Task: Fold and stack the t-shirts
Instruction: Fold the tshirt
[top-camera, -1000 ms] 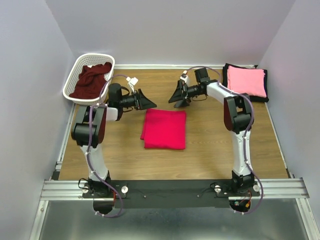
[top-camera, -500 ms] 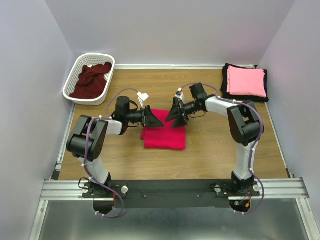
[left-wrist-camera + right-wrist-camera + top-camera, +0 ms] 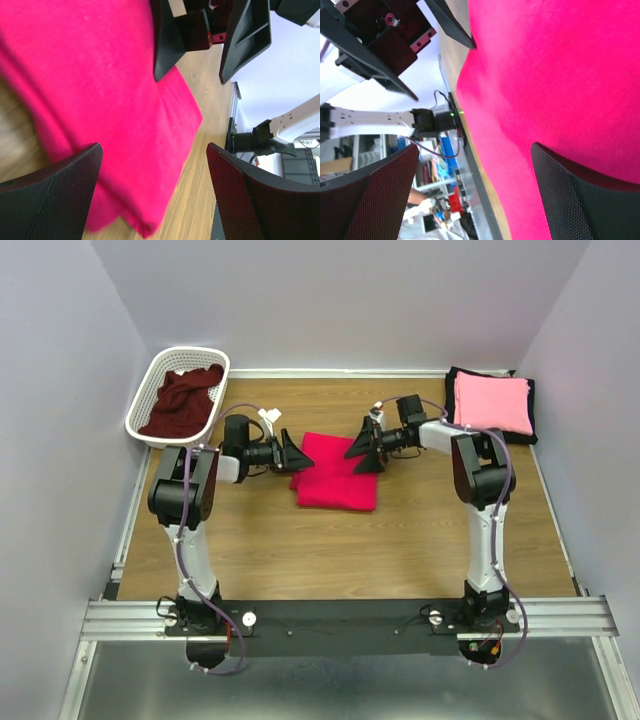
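The crimson-red t-shirt (image 3: 336,474) lies folded in a rectangle mid-table. My left gripper (image 3: 293,455) is open at its far left corner, and the red cloth lies between its fingers in the left wrist view (image 3: 154,150). My right gripper (image 3: 364,449) is open at the far right corner, low over the red cloth (image 3: 475,147). The pink t-shirt (image 3: 492,402) lies folded on the black t-shirt (image 3: 450,406) at the back right. The dark maroon t-shirt (image 3: 184,400) sits crumpled in the basket.
The white lattice basket (image 3: 186,353) stands at the back left corner. Walls close in the table on the left, back and right. Bare wood (image 3: 400,540) lies between the red shirt and the arm bases.
Both grippers came down onto the red shirt's far edge, then moved away from the bases and apart. The red shirt has shifted toward the far side and slightly right.
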### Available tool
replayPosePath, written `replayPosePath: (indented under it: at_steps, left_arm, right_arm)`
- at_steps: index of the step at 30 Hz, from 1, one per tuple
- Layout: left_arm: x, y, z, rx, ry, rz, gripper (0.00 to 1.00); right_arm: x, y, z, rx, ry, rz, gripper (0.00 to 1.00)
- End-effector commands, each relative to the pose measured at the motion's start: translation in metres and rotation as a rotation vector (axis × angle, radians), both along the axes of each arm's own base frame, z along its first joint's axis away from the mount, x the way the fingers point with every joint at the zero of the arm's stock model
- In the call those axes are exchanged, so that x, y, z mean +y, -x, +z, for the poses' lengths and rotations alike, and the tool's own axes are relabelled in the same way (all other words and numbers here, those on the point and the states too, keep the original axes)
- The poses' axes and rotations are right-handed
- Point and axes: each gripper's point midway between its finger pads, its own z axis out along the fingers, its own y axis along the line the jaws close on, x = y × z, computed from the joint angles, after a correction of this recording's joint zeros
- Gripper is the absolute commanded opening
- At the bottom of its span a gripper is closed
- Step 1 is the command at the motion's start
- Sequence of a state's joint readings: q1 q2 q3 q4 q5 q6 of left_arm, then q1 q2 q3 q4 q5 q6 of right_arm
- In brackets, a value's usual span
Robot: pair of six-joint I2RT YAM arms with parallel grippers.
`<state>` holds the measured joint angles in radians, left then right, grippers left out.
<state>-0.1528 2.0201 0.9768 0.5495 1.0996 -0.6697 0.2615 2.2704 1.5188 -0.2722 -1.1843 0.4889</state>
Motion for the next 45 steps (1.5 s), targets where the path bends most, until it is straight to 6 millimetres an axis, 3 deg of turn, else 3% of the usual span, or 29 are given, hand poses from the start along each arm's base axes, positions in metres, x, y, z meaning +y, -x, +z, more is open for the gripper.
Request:
replayPosePath:
  at_steps: [1, 2, 4, 5, 7, 10, 13, 18, 21, 24, 27, 32, 33, 36, 39, 40, 42, 43, 44, 45]
  left_arm:
    - [0.005, 0.011, 0.038, -0.076, 0.003, -0.027, 0.92]
    - [0.003, 0.022, 0.048, -0.085, 0.018, -0.052, 0.92]
    - [-0.004, 0.050, 0.064, -0.105, 0.031, -0.091, 0.92]
    - [-0.007, 0.060, 0.066, -0.099, 0.036, -0.107, 0.92]
    - [-0.018, 0.084, 0.068, -0.091, 0.039, -0.150, 0.92]
    - [-0.033, 0.103, 0.062, -0.077, 0.034, -0.195, 0.92]
    - [-0.039, 0.106, 0.045, -0.025, 0.030, -0.207, 0.92]
    - [-0.043, 0.099, 0.014, 0.038, 0.016, -0.211, 0.93]
    - [-0.035, 0.097, -0.025, 0.145, -0.013, -0.179, 0.92]
    - [-0.017, 0.085, -0.043, 0.183, -0.038, -0.103, 0.93]
    - [-0.004, 0.078, -0.053, 0.195, -0.069, -0.066, 0.93]
    - [0.009, 0.064, -0.030, 0.109, -0.082, -0.056, 0.93]
    - [0.011, 0.067, -0.027, 0.083, -0.099, -0.077, 0.93]
    - [0.016, 0.049, 0.024, -0.132, -0.150, -0.081, 0.93]
    - [0.026, 0.034, 0.053, -0.273, -0.248, -0.054, 0.93]
    - [0.032, 0.016, 0.079, -0.430, -0.319, -0.021, 0.92]
    - [0.038, 0.007, 0.102, -0.570, -0.392, -0.006, 0.93]
    - [0.032, 0.007, 0.127, -0.684, -0.421, -0.010, 0.92]
    - [0.035, 0.000, 0.133, -0.812, -0.510, -0.017, 0.93]
    - [0.015, 0.011, 0.139, -0.895, -0.531, -0.075, 0.92]
  right_arm:
    - [-0.003, 0.002, 0.034, -0.006, -0.030, -0.014, 1.00]
    - [-0.003, 0.013, 0.057, -0.011, -0.052, -0.007, 1.00]
    - [0.000, 0.027, 0.072, -0.014, -0.059, 0.005, 1.00]
    - [0.002, 0.037, 0.089, -0.036, -0.071, 0.016, 1.00]
    - [0.007, 0.059, 0.084, 0.032, -0.064, 0.035, 1.00]
    - [0.013, 0.084, 0.067, 0.109, -0.034, 0.059, 1.00]
    - [0.015, 0.103, 0.039, 0.187, 0.002, 0.072, 1.00]
    - [0.013, 0.108, -0.002, 0.227, 0.042, 0.065, 1.00]
    - [0.006, 0.111, -0.041, 0.291, 0.089, 0.056, 1.00]
    - [-0.006, 0.105, -0.056, 0.307, 0.108, 0.019, 1.00]
    - [-0.021, 0.091, -0.059, 0.301, 0.105, -0.029, 1.00]
    - [-0.031, 0.075, -0.031, 0.217, 0.091, -0.046, 1.00]
    - [-0.030, 0.073, -0.015, 0.164, 0.071, -0.030, 1.00]
    - [-0.029, 0.069, 0.026, 0.068, 0.031, -0.002, 1.00]
    - [-0.031, 0.068, 0.054, -0.034, 0.041, 0.016, 1.00]
    - [-0.034, 0.071, 0.069, -0.072, 0.048, 0.012, 1.00]
    - [-0.041, 0.072, 0.073, -0.121, 0.095, -0.011, 1.00]
    - [-0.045, 0.071, 0.074, -0.138, 0.125, -0.033, 1.00]
    - [-0.050, 0.072, 0.084, -0.189, 0.150, -0.057, 1.00]
    - [-0.062, 0.069, 0.072, -0.206, 0.234, -0.107, 1.00]
